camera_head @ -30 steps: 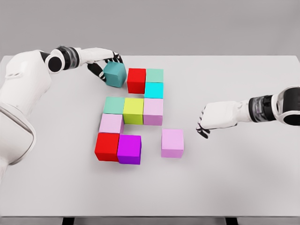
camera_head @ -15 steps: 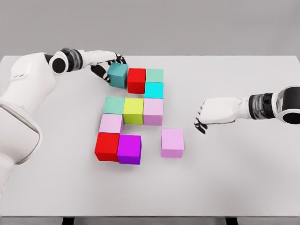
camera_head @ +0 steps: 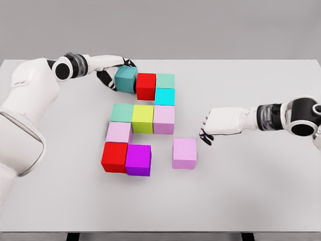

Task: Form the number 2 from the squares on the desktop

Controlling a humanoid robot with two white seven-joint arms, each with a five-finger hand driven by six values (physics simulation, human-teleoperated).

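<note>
Beside red cube [camera_head: 146, 86], left robot hand [camera_head: 114, 75] grips teal cube [camera_head: 125, 79]

left hand [camera_head: 116, 74]: arm stretched far forward, fingers curled in a grasp | right hand [camera_head: 213, 125]: arm reaching inward, fingers drooping, empty

No legible text, label, brand, number or sign appears on any surface: the coloured cubes, white table and robot arms are unmarked.
</note>
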